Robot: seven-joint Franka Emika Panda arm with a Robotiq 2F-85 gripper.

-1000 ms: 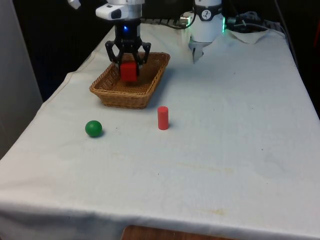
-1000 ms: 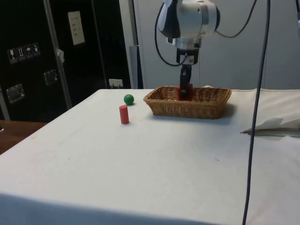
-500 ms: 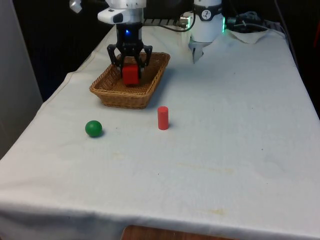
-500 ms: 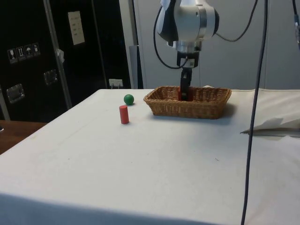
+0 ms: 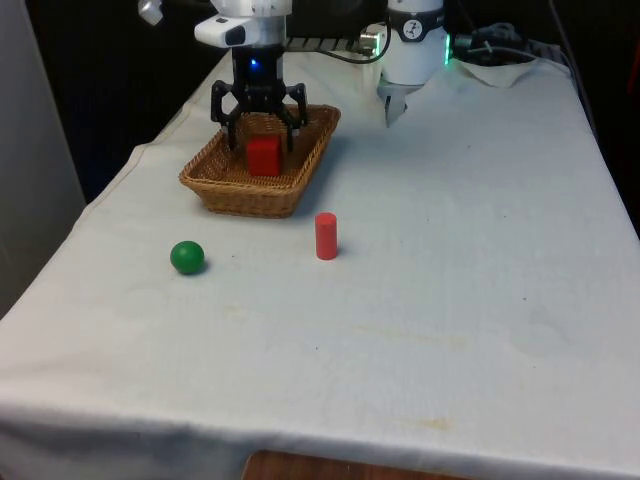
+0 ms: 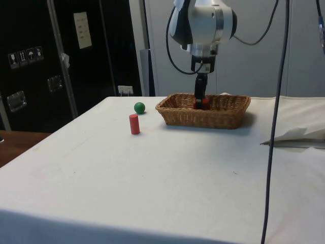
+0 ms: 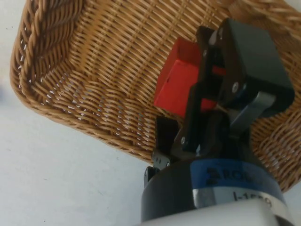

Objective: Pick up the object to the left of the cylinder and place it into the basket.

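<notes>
A red cube (image 5: pixel 263 157) lies inside the wicker basket (image 5: pixel 240 195), near its middle. My gripper (image 5: pixel 261 130) hangs just over it, open, with a finger on each side of the cube and clear of it. In the wrist view the cube (image 7: pixel 181 84) rests on the basket's weave (image 7: pixel 94 70) beside one black finger (image 7: pixel 249 61). A red cylinder (image 5: pixel 326 236) stands upright on the cloth in front of the basket. A green ball (image 5: pixel 187 257) lies to the front view's left of the cylinder. From the side, the gripper (image 6: pixel 201 99) dips into the basket (image 6: pixel 203 117).
A crumpled white sheet (image 5: pixel 500 65) lies at the far corner on the front view's right, also seen as a fold (image 6: pixel 299 136) from the side. A dark cable (image 6: pixel 274 127) hangs down near the side camera. The table's edge runs close to the basket's left.
The gripper, shut on the red cube over the basket, sank a little, then opened. The cube now rests lower, on the basket floor.
</notes>
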